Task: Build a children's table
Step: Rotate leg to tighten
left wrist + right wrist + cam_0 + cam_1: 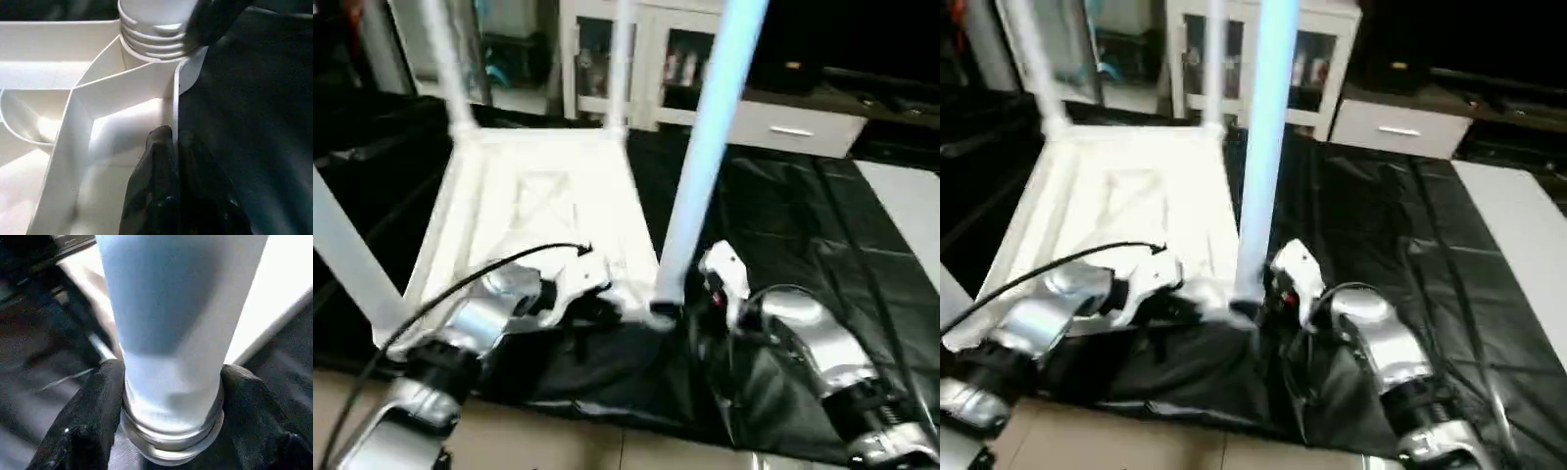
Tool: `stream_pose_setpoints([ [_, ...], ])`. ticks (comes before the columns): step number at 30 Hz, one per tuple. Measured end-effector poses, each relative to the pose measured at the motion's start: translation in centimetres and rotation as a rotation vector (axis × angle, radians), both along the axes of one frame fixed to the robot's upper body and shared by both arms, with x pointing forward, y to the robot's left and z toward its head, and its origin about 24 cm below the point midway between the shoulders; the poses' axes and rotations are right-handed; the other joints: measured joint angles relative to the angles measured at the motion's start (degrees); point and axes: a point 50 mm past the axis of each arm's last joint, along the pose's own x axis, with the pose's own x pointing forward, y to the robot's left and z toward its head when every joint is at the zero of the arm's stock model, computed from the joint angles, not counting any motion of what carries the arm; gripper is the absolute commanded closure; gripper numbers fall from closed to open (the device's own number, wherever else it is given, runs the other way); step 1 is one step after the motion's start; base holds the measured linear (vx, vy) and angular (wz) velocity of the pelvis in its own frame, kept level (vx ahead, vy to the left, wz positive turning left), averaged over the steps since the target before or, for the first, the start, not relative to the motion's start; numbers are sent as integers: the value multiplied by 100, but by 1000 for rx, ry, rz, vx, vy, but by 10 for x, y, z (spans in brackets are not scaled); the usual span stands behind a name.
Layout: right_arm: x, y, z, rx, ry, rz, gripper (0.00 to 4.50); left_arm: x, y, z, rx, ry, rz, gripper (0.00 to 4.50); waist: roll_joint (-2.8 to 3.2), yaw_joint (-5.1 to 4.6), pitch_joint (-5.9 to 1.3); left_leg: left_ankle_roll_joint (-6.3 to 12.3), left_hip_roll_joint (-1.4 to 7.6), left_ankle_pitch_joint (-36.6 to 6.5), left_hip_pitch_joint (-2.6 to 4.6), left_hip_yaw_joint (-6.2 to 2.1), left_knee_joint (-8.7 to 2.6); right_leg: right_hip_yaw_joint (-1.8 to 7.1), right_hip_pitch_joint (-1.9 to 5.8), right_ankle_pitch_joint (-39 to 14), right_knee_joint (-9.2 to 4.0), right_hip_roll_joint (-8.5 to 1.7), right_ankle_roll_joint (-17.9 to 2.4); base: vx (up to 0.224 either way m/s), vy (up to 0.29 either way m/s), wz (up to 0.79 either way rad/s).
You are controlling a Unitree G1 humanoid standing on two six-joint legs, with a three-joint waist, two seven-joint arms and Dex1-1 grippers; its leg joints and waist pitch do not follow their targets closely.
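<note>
The left gripper (171,161) has its jaws pinched shut on the near edge wall of the tabletop (538,211), just left of the near right corner. The right gripper (168,396) has its jaws partly open around the base of the near right leg (710,147), a finger (88,416) touching each side. That leg stands upright in its corner socket. The tabletop lies upside down on a black sheet (803,225), three other legs also standing. Open sheet stretches right; bare floor (558,441) runs along the near edge.
</note>
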Motion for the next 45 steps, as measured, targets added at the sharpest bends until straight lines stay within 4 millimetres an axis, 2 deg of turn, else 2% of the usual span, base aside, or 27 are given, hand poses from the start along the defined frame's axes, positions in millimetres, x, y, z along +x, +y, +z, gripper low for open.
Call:
stream_pose_setpoints([
  [5, 17, 21, -5, -2, -23, -289, 184, 16, -11, -2, 9, -64, 142, 450, 8, -57, 3, -1, -3, 0, 11, -12, -26, -12, -18, 0, -43, 1, 1, 0, 0, 0],
  [7, 21, 25, -5, -10, -29, -343, 184, 19, -15, -2, 9, -77, 169, 450, 16, -70, 5, -1, -5, 0, 9, -11, -36, -12, -21, 1, -73, 2, -1, 0, 0, 0],
  [12, 37, 52, -6, 5, -26, -643, 185, 31, -28, -3, 22, -127, 289, 450, 21, -159, 6, -1, -13, 0, 4, -2, -35, 1, -32, 10, -82, 0, -15, 0, 0, 0],
  [14, 41, 59, -4, -2, -35, -727, 185, 34, -34, -2, 23, -141, 314, 450, 22, -156, 6, -2, -13, 0, 3, 1, -35, 3, -34, 28, -81, 0, -25, 0, 0, 0],
  [18, 43, 66, -3, 27, -45, -767, 185, 36, -38, 1, 20, -159, 328, 450, 20, -143, 4, -4, -11, -1, 2, 6, -37, 7, -37, 135, -79, -3, 22, 0, 0, 0],
  [22, 46, 66, 0, 55, -59, -781, 185, 38, -39, 3, 13, -171, 336, 450, 26, -111, 2, -23, -8, 10, -8, 15, -93, -2, -61, 132, -80, 4, 26, 0, 0, 0],
  [23, 46, 65, 1, 72, -61, -775, 185, 38, -39, 4, 11, -174, 335, 450, 27, -97, 1, -29, -6, 14, -18, 18, -98, -4, -71, 128, -80, 6, 29, 0, 0, 0],
  [24, 46, 65, 1, 84, -63, -775, 129, 38, -39, 5, 10, -177, 335, 450, 28, -87, 0, -31, -6, 16, -25, 19, -98, -4, -78, 128, -80, 7, 29, 0, 0, 0],
  [25, 46, 64, 1, 92, -67, -772, 129, 38, -39, 5, 9, -180, 334, 450, 30, -75, 1, -31, -6, 17, -33, 21, -95, -2, -86, 128, -80, 7, 29, 0, 0, 0],
  [32, 48, 49, 7, 116, -108, -682, 56, 38, -33, 9, 9, -189, 316, 450, 58, -54, 23, -31, -3, 17, -78, 27, -88, -3, -127, 134, -79, 8, 22, 0, 0, 0],
  [36, 41, 27, 12, 16, -167, -394, 29, 33, -22, 11, 0, -164, 248, 450, 69, 24, 31, -30, 2, 18, -86, 27, -83, -9, -129, 127, -83, 13, 24, 0, 0, 0],
  [39, 28, 15, 13, -32, -167, -206, 6, 30, -12, 11, 3, -130, 196, 450, 73, 27, 33, -29, 1, 18, -89, 27, -71, -6, -126, 125, -87, 12, 24, 0, 0, 0],
  [42, 18, -1, 17, -98, -179, -35, 6, 25, -4, 11, 4, -95, 139, 450, 73, 32, 35, -28, 0, 16, -91, 28, -61, -6, -121, 125, -93, 8, 24, 0, 0, 0],
  [45, 7, -9, 18, -143, -170, 110, 6, 15, 7, 12, 0, -28, 34, 450, 75, 31, 36, -28, 1, 16, -89, 29, -63, -6, -120, 124, -93, 8, 23, 0, 0, 0],
])
